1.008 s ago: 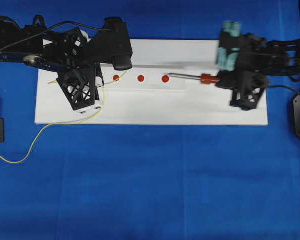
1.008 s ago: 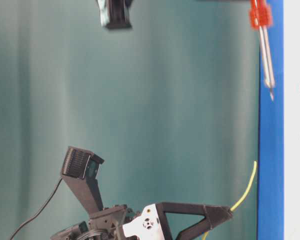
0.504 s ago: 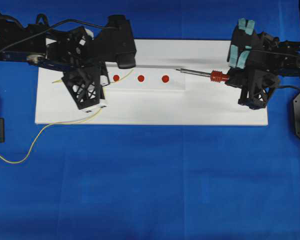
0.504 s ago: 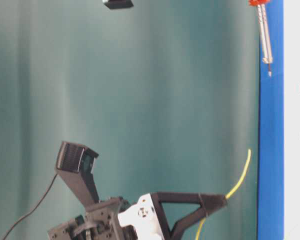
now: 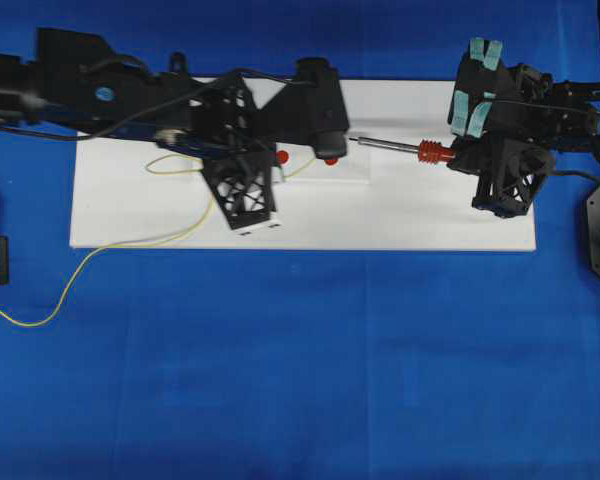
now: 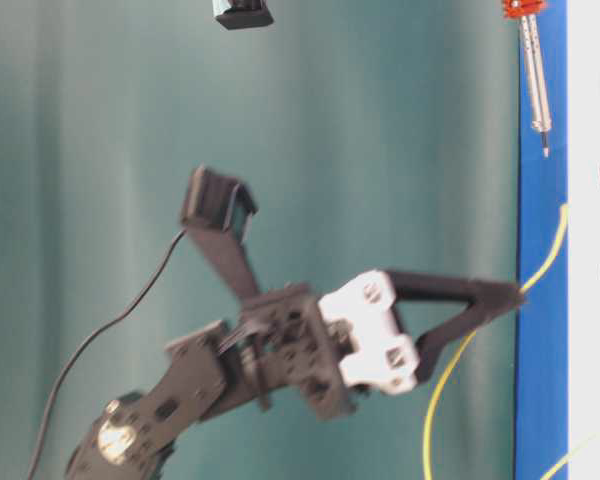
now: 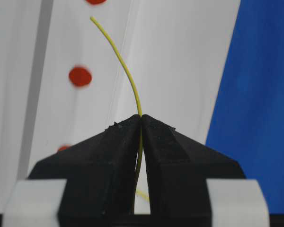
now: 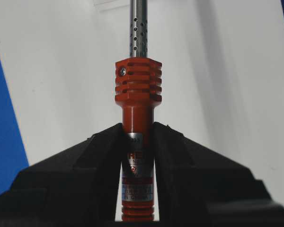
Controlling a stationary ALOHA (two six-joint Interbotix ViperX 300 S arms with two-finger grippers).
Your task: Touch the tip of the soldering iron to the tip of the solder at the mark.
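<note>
Bright, even light; slight motion blur

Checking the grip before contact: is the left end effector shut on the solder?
Yes, shut: the left end effector pinches the solder between closed fingers.

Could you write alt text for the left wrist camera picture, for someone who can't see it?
Seen from just behind it, a black end effector is shut on a thin yellow solder wire, which curves up over a white board past red dots. Blue table surface fills the right side.
</note>
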